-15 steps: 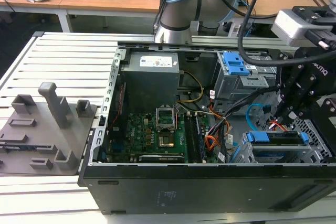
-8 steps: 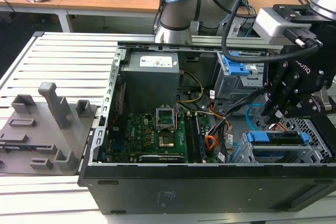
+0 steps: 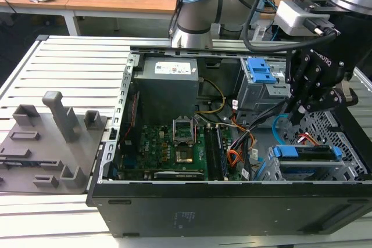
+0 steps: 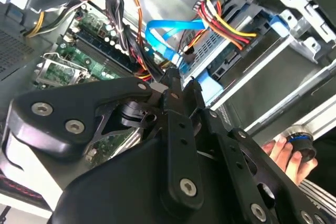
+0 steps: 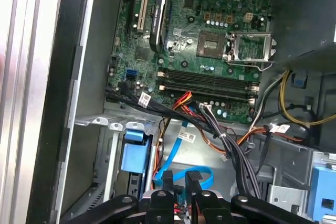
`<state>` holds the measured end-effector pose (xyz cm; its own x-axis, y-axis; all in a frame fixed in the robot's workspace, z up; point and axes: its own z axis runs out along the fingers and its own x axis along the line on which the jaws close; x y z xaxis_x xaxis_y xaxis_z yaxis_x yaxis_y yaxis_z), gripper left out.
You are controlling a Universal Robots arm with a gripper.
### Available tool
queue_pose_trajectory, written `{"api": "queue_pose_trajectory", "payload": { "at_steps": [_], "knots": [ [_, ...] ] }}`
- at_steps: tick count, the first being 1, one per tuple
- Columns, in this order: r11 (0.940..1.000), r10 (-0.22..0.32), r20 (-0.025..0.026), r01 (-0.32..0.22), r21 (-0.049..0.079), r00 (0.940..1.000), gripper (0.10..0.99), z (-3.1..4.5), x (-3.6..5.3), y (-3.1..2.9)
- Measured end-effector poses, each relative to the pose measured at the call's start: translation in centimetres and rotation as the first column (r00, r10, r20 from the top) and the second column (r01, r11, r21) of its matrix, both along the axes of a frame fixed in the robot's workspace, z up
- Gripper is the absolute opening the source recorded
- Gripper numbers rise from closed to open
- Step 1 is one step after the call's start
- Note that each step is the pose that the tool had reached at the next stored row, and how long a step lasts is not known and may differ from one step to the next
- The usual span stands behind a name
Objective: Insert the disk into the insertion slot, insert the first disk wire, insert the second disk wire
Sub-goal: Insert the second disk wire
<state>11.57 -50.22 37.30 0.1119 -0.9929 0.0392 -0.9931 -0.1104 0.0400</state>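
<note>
Bench (image 3: 70, 68): slatted, and carries an open computer case (image 3: 232, 207) lying on its side. The motherboard (image 3: 168, 149) is exposed in the part of the interior on the exterior view's left. The insertion slot (image 3: 349, 169) sits in the near corner on the exterior view's right. The disk (image 3: 308, 153) is seated inside it, blue caddy facing the interior. The gripper (image 3: 297, 114) hangs just above the slot. Both wrist views show the jaws drawn nearly together on the end of the blue wire (image 4: 163, 30), near the caddy.
</note>
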Motion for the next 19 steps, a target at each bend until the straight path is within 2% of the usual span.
{"api": "queue_pose_trajectory", "payload": {
  "at_steps": [2,5,9,10,17,19],
  "knots": [
    [0.9999,0.005,0.0000,-0.005,-0.011,1.0000,0.239,-0.36,0.32,0.18],
    [0.9993,0.017,-0.0002,-0.017,-0.034,0.9999,0.239,-1.38,0.57,0.46],
    [0.9992,0.019,-0.0002,-0.019,-0.035,0.9998,0.239,-1.60,0.58,0.46],
    [0.9992,0.019,-0.0002,-0.019,-0.035,0.9998,0.165,-1.60,0.58,0.46],
    [0.9992,0.020,-0.0002,-0.020,-0.035,0.9998,0.161,-1.61,0.58,0.46],
    [0.9992,0.020,-0.0002,-0.020,-0.035,0.9998,0.161,-1.61,0.58,0.23]
  ]
}}
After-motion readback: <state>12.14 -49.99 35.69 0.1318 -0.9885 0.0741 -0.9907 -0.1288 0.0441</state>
